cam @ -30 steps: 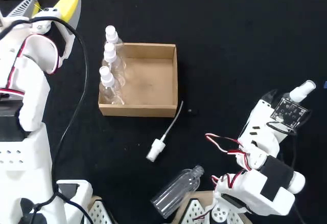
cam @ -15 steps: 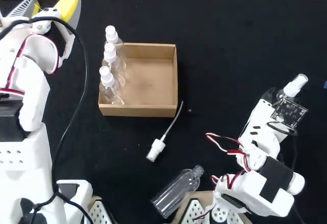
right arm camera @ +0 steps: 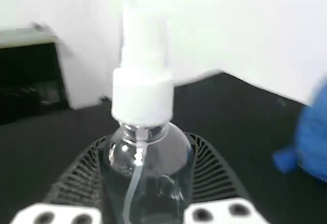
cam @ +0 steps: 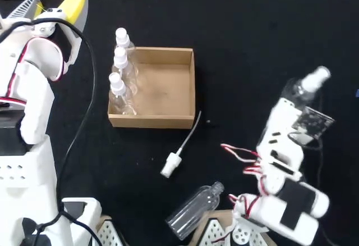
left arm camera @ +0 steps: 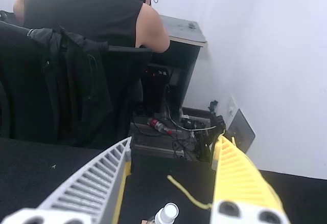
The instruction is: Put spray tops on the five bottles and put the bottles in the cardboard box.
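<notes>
Left hand: raised above the black worktop, jaws spread, empty, unmoved. Brown cardboard box: three capped clear plastic bottles stand along its left wall, unchanged. In front of it lie the loose white spray top with dip tube and the uncapped clear bottle, untouched. Right hand: clamped on a fourth capped bottle, which has swung leftward toward the box. Judgement: delivery under way; one assembly outstanding.

no legible text, labels, numbers or signs
</notes>
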